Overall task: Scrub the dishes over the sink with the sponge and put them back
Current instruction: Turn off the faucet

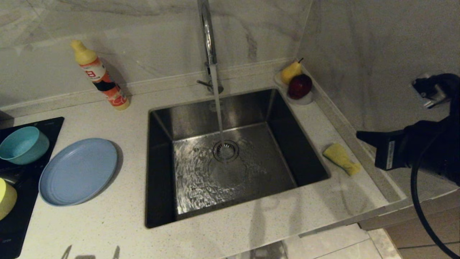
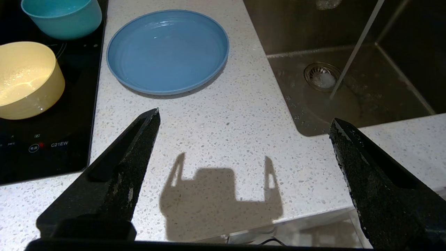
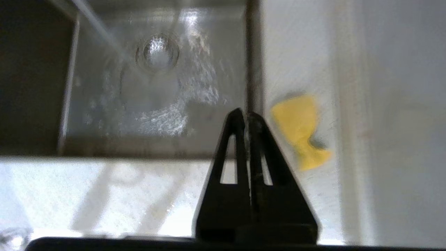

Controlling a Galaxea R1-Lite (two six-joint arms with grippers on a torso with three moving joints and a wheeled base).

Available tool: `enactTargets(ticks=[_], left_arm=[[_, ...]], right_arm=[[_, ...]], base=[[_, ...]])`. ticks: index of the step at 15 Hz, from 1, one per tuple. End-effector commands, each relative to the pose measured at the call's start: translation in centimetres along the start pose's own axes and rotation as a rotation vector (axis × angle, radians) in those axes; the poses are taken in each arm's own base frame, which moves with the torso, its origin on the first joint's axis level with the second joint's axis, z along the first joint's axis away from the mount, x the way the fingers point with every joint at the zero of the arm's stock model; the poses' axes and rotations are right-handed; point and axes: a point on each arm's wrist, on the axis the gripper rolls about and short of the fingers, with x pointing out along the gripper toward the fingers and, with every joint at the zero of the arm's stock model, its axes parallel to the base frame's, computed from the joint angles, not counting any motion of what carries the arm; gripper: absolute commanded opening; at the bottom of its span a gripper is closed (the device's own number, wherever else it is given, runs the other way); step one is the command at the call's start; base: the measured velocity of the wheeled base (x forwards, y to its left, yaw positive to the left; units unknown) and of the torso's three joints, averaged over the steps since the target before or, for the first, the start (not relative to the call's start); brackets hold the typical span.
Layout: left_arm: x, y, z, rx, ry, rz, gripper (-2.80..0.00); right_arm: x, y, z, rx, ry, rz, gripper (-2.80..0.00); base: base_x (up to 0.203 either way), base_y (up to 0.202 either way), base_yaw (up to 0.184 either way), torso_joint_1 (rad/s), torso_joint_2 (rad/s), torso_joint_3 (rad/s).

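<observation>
The yellow sponge (image 1: 341, 159) (image 3: 299, 129) lies bent on the counter just right of the sink (image 1: 160, 172). Water runs from the faucet (image 1: 208, 43) onto the drain (image 1: 226, 151). My right gripper (image 1: 359, 135) (image 3: 244, 113) is shut and empty, hovering to the right of and above the sponge, apart from it. The periwinkle plate (image 1: 78, 171) (image 2: 167, 50) rests on the counter left of the sink. The teal bowl (image 1: 23, 144) (image 2: 62, 17) and yellow bowl (image 1: 5, 198) (image 2: 28, 80) sit on the black cooktop. My left gripper (image 2: 245, 116) hangs open over the front counter.
A detergent bottle (image 1: 100, 81) stands near the back wall. A clear dish holds a pear (image 1: 290, 72) and an apple (image 1: 299, 86) at the sink's back right corner. The cooktop (image 1: 14, 230) fills the far left. A wall runs close along the right counter strip.
</observation>
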Motion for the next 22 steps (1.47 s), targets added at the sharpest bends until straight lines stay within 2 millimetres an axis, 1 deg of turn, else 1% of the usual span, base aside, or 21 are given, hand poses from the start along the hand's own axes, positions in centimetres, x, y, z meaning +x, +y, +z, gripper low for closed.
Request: enactTargets(ticks=[1,2,3,5,7,9,11,12,16,17,21,22], left_arm=[[0.2,0.0,-1.1,0.001,0.039,0.001,0.0],[0.2,0.0,-1.1,0.0,0.04,0.001,0.0],[0.2,0.0,-1.1,-0.001,0.04,0.001,0.0],[0.2,0.0,-1.1,0.001,0.039,0.001,0.0],[0.2,0.0,-1.1,-0.001,0.039,0.001,0.0],[0.2,0.0,-1.1,-0.001,0.04,0.001,0.0],[0.2,0.0,-1.1,-0.001,0.04,0.001,0.0],[0.2,0.0,-1.1,-0.001,0.039,0.001,0.0],[0.2,0.0,-1.1,0.0,0.04,0.001,0.0],[0.2,0.0,-1.1,0.0,0.039,0.001,0.0],[0.2,0.0,-1.1,0.001,0.04,0.001,0.0],[0.2,0.0,-1.1,0.0,0.039,0.001,0.0]], right_arm=[[-4.4,0.5,1.7,0.03,-0.131,-0.02,-2.8],[-5.8,0.5,2.1,0.045,-0.17,-0.066,-2.8],[-6.9,-0.1,2.4,0.062,-0.203,-0.139,-2.8],[-8.9,-1.6,1.7,0.081,-0.236,-0.213,-2.8],[-11.2,-3.0,-0.3,0.085,-0.253,-0.248,-2.8],[-13.3,-4.4,-3.2,0.089,-0.259,-0.299,-2.8],[-14.9,-5.3,-5.3,0.105,-0.282,-0.354,-2.8],[-15.3,-5.5,-6.2,0.109,-0.284,-0.386,-2.8],[-16.4,-6.1,-7.0,0.126,-0.318,-0.532,-2.8],[-16.8,-6.2,-7.8,0.127,-0.321,-0.571,-2.8],[-18.1,-6.1,-12.7,0.116,-0.316,-0.652,-2.8],[-18.2,-6.1,-13.4,0.116,-0.315,-0.665,-2.8]], base=[[0.0,0.0,0.0,0.0,0.0,0.0],[0.0,0.0,0.0,0.0,0.0,0.0],[0.0,0.0,0.0,0.0,0.0,0.0],[0.0,0.0,0.0,0.0,0.0,0.0],[0.0,0.0,0.0,0.0,0.0,0.0],[0.0,0.0,0.0,0.0,0.0,0.0],[0.0,0.0,0.0,0.0,0.0,0.0],[0.0,0.0,0.0,0.0,0.0,0.0],[0.0,0.0,0.0,0.0,0.0,0.0],[0.0,0.0,0.0,0.0,0.0,0.0],[0.0,0.0,0.0,0.0,0.0,0.0],[0.0,0.0,0.0,0.0,0.0,0.0]])
